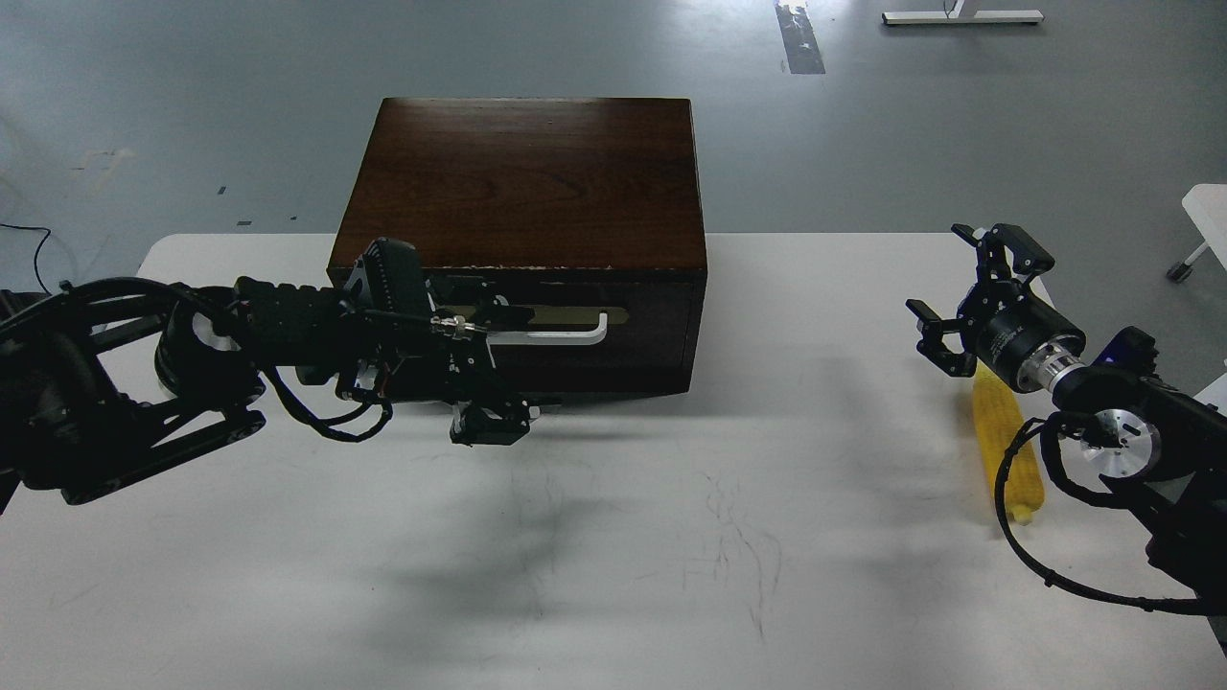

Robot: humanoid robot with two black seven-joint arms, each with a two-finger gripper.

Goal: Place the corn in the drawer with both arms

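Head view: the left gripper sits right at the drawer front, one finger up by the left end of the white handle, the other hanging lower near the drawer's bottom edge. So those fingers are spread wide, not clamped on anything as far as I can see. The drawer looks fully pushed into the dark wooden box. Over on the other side, the right gripper hovers with fingers apart and nothing between them. The corn lies on the white table just behind and below those fingers, partly hidden by the wrist and a cable.
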